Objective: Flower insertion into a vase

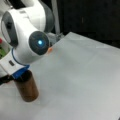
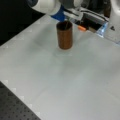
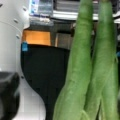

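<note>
The arm [image 1: 27, 37] leans low over the table [image 1: 82, 75], and its gripper [image 2: 65, 15] hangs right above the vase [image 2: 64, 35], which stands upright at a front view's far middle; in a front view it sits at the near left [image 1: 27, 86]. A sideways nudge from the wrist could tip the tall, narrow vase, or the stem could catch its rim. Green leaves [image 3: 85, 70] fill the wrist view, with a thin stem [image 2: 67, 24] reaching into the mouth. I cannot tell how the jaws stand. The vase is a reddish-brown cylinder, dark inside.
</note>
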